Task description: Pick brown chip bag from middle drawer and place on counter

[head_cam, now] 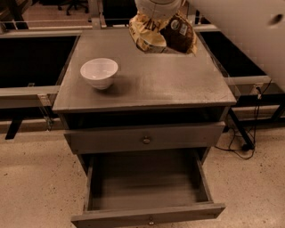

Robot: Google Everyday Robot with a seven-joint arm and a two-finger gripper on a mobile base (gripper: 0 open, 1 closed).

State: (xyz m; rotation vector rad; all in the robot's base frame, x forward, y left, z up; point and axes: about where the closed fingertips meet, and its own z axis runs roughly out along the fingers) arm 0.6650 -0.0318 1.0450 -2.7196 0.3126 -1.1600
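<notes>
The brown chip bag point(162, 33), crinkly brown and cream, hangs under my gripper point(158, 10) at the top of the camera view. It is over the far middle part of the grey counter point(147, 89). The gripper is opening at the bag's top, and my white arm hides most of it. The middle drawer point(147, 218) is pulled open at the bottom of the view, and its inside shows nothing in it.
A white bowl point(99, 72) stands on the counter's left side. A closed drawer front with a round metal knob point(146, 139) sits above the open drawer. My white arm point(240, 31) fills the upper right. Cables point(242, 142) lie on the floor at right.
</notes>
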